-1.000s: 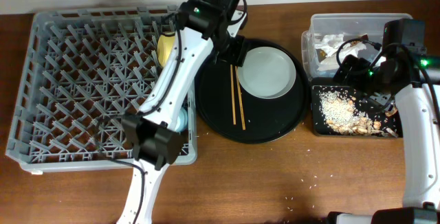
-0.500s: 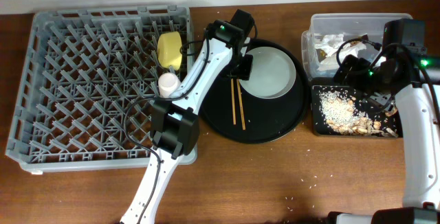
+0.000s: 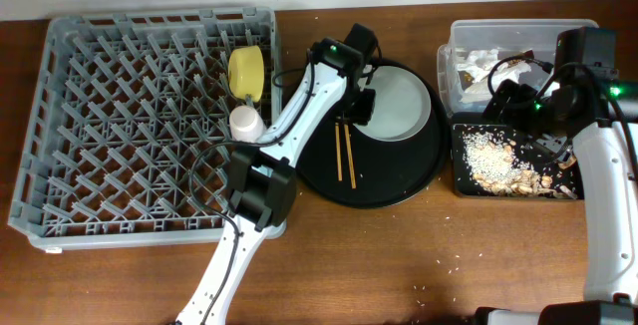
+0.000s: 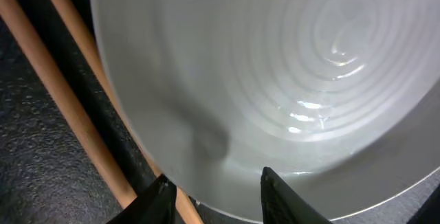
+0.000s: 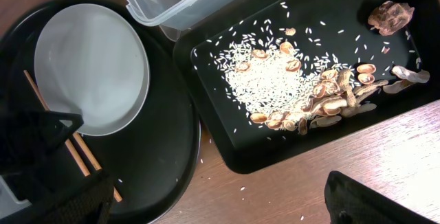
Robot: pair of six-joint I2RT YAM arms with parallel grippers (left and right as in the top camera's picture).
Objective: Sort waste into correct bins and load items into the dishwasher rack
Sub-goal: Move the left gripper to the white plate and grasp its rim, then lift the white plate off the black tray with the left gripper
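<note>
Fingers (image 4: 278,195) of the left gripper (image 4: 216,198) stand parted with nothing between them. Their tips are at the near rim of the pale grey-white plate (image 4: 275,80), which lies flat in the round black tray (image 3: 399,190) beside the wooden chopsticks (image 3: 345,154).

The step in hand looks to be picking up the plate for the dishwasher rack (image 3: 120,136). Lying flat, the plate gives little to pinch. I would slip one finger under the lip and the other over it, and close on the rim alone. The grip should stay clear of the chopstick just beside that edge, and the lift should be slow, since a smooth rim may slip.

The right gripper (image 5: 206,207) hangs open and empty above the shallow black tray (image 5: 227,141) of rice and shells.

Whether a left finger is under the rim cannot be told, because the wrist view shows the tips but not clearly their height. No blue cup shows, and the left arm covers the rack's near right corner.
</note>
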